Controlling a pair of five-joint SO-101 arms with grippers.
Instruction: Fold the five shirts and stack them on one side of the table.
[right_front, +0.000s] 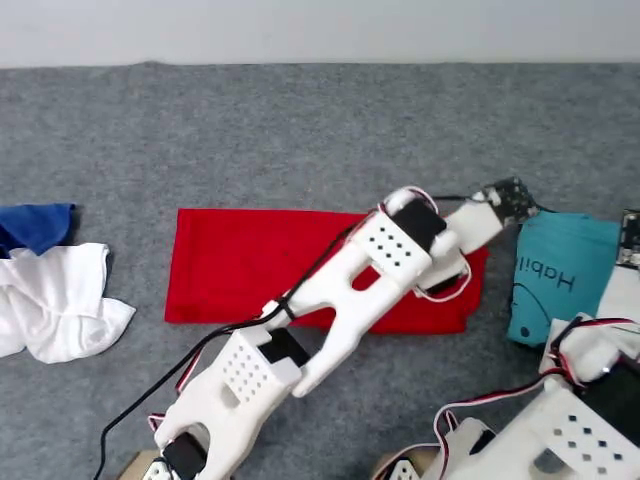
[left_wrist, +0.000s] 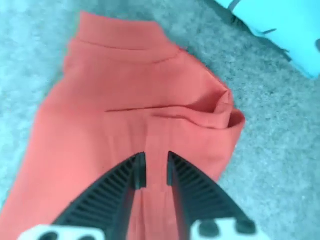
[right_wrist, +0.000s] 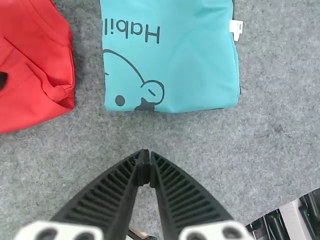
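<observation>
Grey carpet covers the table, and I can count four shirts on it. The teal shirt is done. It lies folded flat on one side, and that looks like the start of the stack.

The red shirt is in the middle, folded into a long strip, so I think it is half done. My left gripper is right over it, jaws just a little apart with red cloth showing between them.

My right gripper is squeezed closed on nothing, over bare carpet near the teal shirt.

The white shirt and blue shirt lie crumpled together at the left side. Those still need folding, so lots is left.
</observation>
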